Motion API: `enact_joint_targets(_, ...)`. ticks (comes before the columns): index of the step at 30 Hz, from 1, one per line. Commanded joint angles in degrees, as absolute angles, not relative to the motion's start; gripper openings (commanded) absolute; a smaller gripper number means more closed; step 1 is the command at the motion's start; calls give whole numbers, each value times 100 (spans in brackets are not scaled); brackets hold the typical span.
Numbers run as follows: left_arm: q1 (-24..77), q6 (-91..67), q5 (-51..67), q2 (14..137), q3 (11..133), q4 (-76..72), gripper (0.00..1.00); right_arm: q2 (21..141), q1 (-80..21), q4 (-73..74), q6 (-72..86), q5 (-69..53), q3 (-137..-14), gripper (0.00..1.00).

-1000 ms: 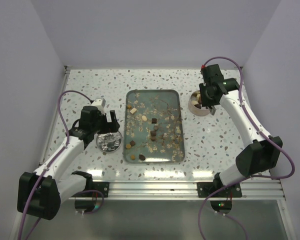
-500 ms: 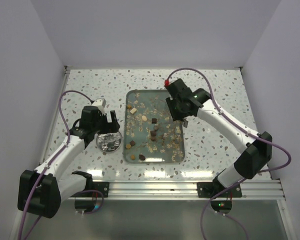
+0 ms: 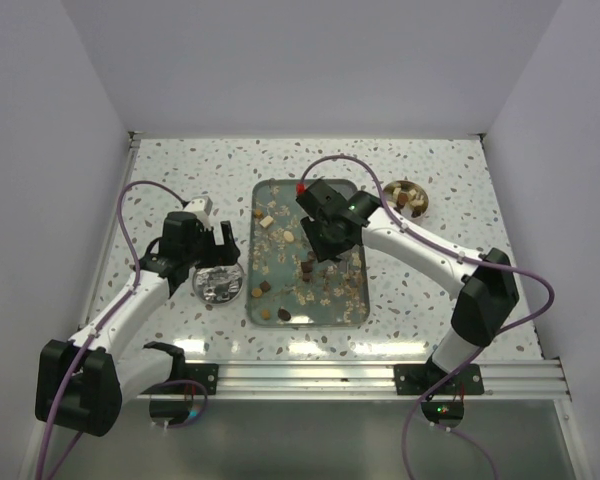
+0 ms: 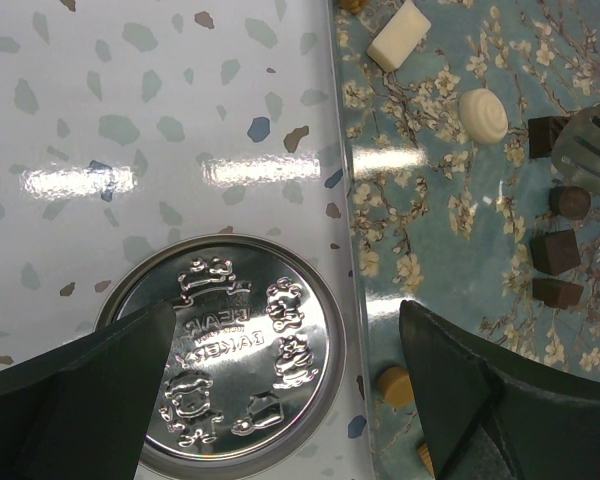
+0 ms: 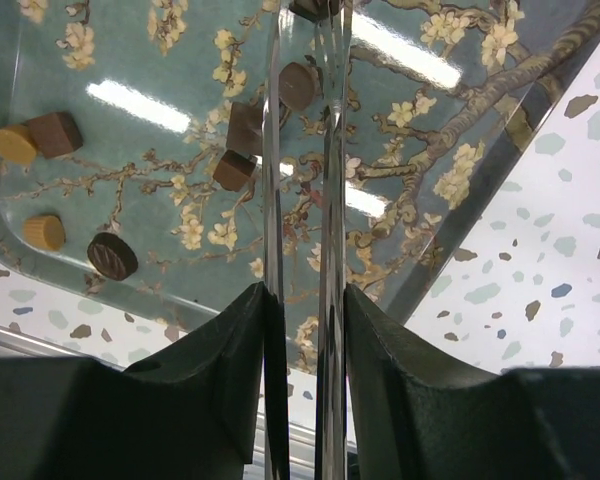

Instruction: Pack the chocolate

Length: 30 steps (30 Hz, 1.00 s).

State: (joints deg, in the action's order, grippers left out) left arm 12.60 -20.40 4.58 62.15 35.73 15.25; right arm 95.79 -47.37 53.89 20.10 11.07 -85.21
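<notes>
Setting: white-walled booth, speckled terrazzo table [image 3: 180, 170], viewed from the near edge.

Item 1, near left: embossed silver tin lid [image 3: 220, 285], flat on the table just beside the tray. The left gripper [image 4: 285, 308] hangs over it with jaws spread wide, holding nothing.

Item 2, centre: blossom-patterned tray [image 4: 430, 190]. The chocolate [image 4: 555, 250] lies loose across it as dark cubes and rounds, tan discs [image 5: 44, 232] and a cream oval [image 4: 483, 115].

Handling, by my estimate: light, stiff and smooth-skinned, so apt to skate on the glossy tray. Rounds may roll and hard pinching would mark them. Best taken across flat opposite faces, ovals across the narrow width.

Item 3, over mid-tray: the right gripper [image 5: 302, 295], fingers drawn close on shiny metal tongs [image 5: 332, 120], tips down by the dark pieces. Whether the tips hold one I cannot tell.

Item 4, far right: small round bowl [image 3: 426, 203], already holding several chocolates.
</notes>
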Motion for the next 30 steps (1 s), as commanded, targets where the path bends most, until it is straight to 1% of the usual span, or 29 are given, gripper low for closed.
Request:
enact_joint_targets(1,1239,-1995,554,6223,3577,1248,100,9598,-4781,5291,2118,1309,-8798,39)
enact_joint_targets(15,1239,-1960,554,6231,3542,1248,100,9685,-4773,5432,2057,1600,-9017,41)
enact_joint_targets(20,1239,-1951,580,6223,3551,1248,100,9773,-4781,5441,2057,1582,-8930,41)
enact_joint_targets(23,1239,-1960,580,6214,3542,1266,100,9817,-4781,5396,2083,1547,-8868,43)
enact_joint_targets(30,1239,-1942,580,6214,3568,1274,100,9852,-4799,5361,2101,1582,-8815,43)
